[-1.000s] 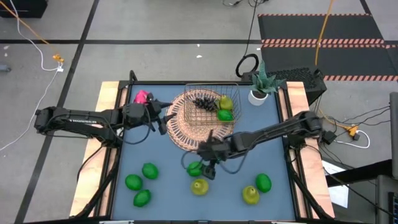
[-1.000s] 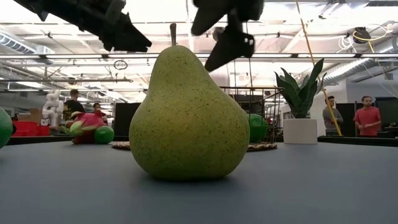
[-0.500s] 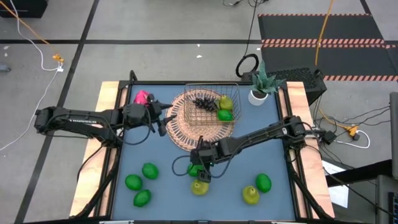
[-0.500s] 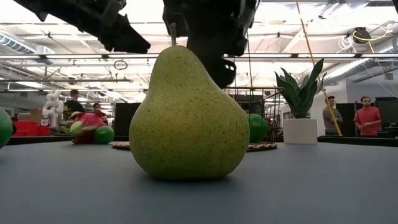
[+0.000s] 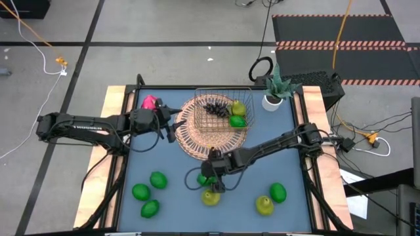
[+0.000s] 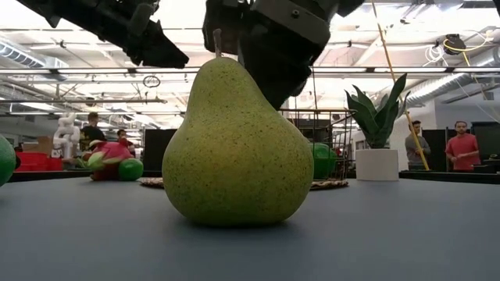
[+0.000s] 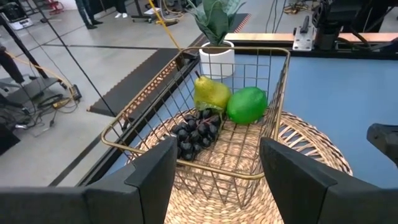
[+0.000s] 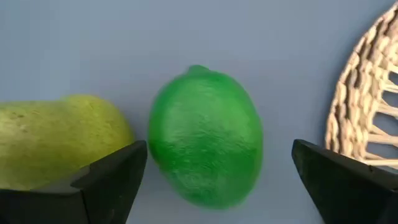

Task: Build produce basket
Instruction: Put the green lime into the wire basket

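- Blue-grey tabletop (image 5: 177, 170) with pale wooden side rails fills the high view, with grey floor and cables around it; across the low view stands a workshop where several people are far off.
- Copper-coloured wire-mesh basket (image 5: 224, 113) sits on a round tan woven wicker mat (image 5: 197, 141) toward the far side of the table.
- Already inside the basket: a dark grape bunch (image 7: 194, 134), one yellow-green pear (image 7: 210, 93) and one round green lime (image 7: 246, 104), the three close together.
- Still outside: a pink dragon fruit with green tips (image 5: 150, 102) at the far left corner, three limes (image 5: 149, 193) grouped near the front left, a lime (image 5: 277, 192) and a pear (image 5: 264, 205) at the front right, and a second pear (image 5: 210, 196) at centre front.
- Right gripper (image 5: 211, 176) is low over another green lime (image 8: 205, 137), which lies just beside that centre pear; its jaws stand wide, one on each side, not touching the fruit.
- Left gripper (image 5: 172, 124) hovers beside the mat's left edge, jaws partly open and holding nothing.
- My judgement: roughly a third done, with the lime pickup in hand.
- A potted green plant in a white pot (image 5: 273, 93) stands at the far right corner.
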Available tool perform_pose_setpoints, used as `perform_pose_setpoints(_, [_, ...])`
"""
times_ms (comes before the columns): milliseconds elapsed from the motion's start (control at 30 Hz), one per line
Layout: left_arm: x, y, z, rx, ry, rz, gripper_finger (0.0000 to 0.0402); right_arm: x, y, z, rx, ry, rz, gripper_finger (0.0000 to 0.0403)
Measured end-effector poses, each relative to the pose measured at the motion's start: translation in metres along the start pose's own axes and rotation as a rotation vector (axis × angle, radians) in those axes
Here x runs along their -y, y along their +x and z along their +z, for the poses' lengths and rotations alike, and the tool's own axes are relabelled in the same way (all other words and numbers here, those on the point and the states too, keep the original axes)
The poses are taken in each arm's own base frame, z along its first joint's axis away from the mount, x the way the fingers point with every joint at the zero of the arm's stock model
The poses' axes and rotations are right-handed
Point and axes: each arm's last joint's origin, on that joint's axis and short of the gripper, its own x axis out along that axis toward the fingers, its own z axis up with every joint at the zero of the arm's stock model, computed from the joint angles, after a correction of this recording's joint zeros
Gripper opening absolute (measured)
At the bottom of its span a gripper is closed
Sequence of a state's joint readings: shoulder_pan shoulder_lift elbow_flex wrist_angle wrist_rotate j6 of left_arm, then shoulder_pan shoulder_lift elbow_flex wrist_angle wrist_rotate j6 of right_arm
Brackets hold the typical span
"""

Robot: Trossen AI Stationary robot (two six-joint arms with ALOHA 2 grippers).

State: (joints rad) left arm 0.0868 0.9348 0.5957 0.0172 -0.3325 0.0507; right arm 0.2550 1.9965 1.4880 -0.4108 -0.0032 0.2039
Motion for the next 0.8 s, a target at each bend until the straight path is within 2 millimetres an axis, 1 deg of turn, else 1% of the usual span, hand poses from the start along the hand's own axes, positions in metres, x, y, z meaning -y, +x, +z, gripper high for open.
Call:
perform_pose_setpoints(233, [0.000,0.000,-0.001,-0.007,-0.006,0.000,0.0232,0.003,0.006,-0.006,0.012,-0.032,0.003,0.0394])
perform_pose_setpoints(500, [0.000,0.000,-0.001,-0.007,-0.004,0.000,0.0232,0.014,0.013,-0.018,-0.022,0.014,-0.015,0.0388])
perform_pose_setpoints(600, [0.000,0.000,-0.001,-0.006,-0.001,0.001,0.0232,0.016,0.014,-0.018,-0.015,0.019,-0.015,0.0369])
perform_pose_setpoints(800, [-0.001,0.000,0.000,-0.002,0.003,0.007,0.0232,0.016,0.013,-0.014,0.021,0.016,-0.007,0.0303])
